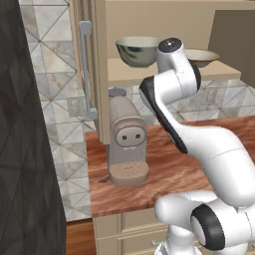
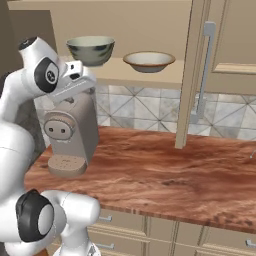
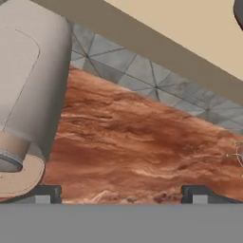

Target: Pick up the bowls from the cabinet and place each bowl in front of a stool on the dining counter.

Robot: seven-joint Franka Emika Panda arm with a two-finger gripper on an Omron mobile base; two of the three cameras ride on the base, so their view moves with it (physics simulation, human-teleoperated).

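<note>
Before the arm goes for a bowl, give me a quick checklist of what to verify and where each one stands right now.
1. Cabinet door swung open, shelf reachable: ok.
2. Grey-green bowl upright on the cabinet shelf: ok.
3. Cream bowl upright on the same shelf, apart from the first: ok.
4. Gripper open and holding nothing: ok, the fingertips stand wide with only the counter between them.
5. Gripper aimed at a bowl: not ok, the hand view looks down at the counter and the coffee machine.
6. Path up past the coffee machine below the grey-green bowl: cannot tell, clearance looks tight.
</note>
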